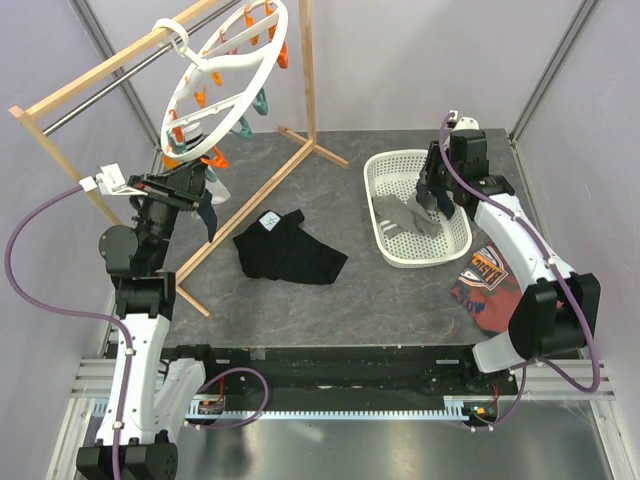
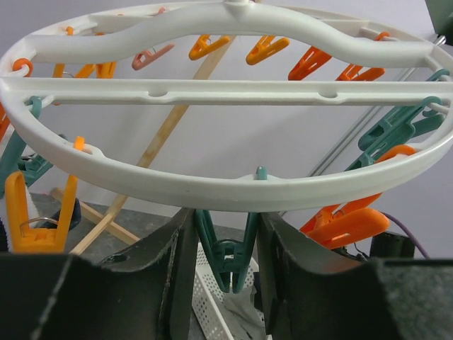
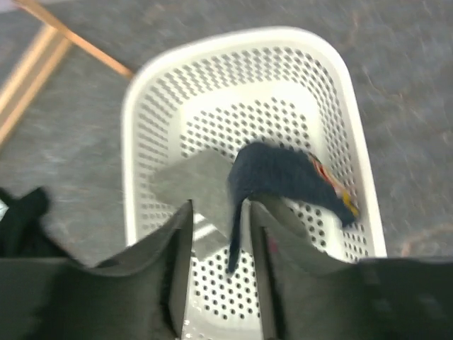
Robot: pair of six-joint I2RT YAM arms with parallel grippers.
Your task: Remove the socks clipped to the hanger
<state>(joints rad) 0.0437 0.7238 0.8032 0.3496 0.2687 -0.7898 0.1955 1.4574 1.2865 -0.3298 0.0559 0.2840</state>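
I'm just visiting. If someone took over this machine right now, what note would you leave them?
Left claw: straddles a teal peg under the hanger; whether it is squeezing is unclear. White cloth, likely a sock, sits just below that peg.
Right claw: open over the basket, navy sock loose between its fingers.
Done: grey sock lies in the basket.
Left: free the white one and the dark navy sock also on the hanger.

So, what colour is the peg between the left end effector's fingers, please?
Teal peg, clearest in left wrist view.
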